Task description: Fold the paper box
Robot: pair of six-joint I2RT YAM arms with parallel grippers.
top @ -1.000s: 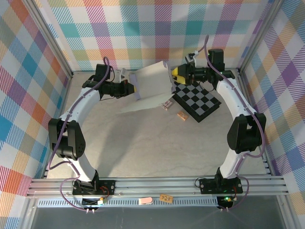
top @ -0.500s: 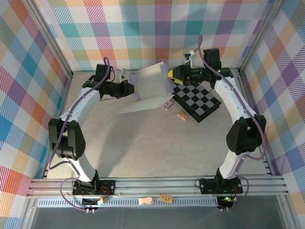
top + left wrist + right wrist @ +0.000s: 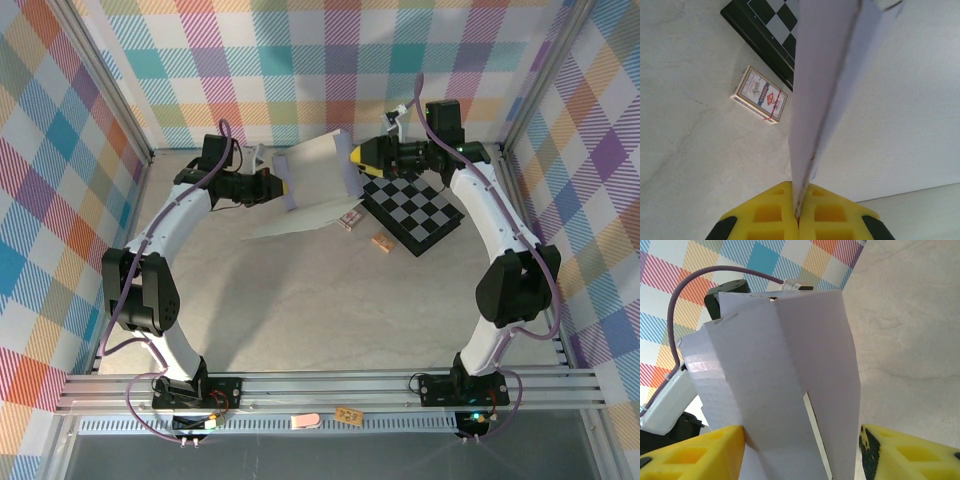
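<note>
Lavender paper box (image 3: 820, 75) in left claw (image 3: 799, 216)

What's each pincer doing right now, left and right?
Left pincer: closed on the edge of the pale lavender thin cardboard box sheet.
Right pincer: open, straddling the same sheet.

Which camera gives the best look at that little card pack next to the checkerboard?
The left wrist view: the card pack lies close and sharp, its printed pattern visible. In the top external view it is a tiny speck beside the checkerboard.
</note>
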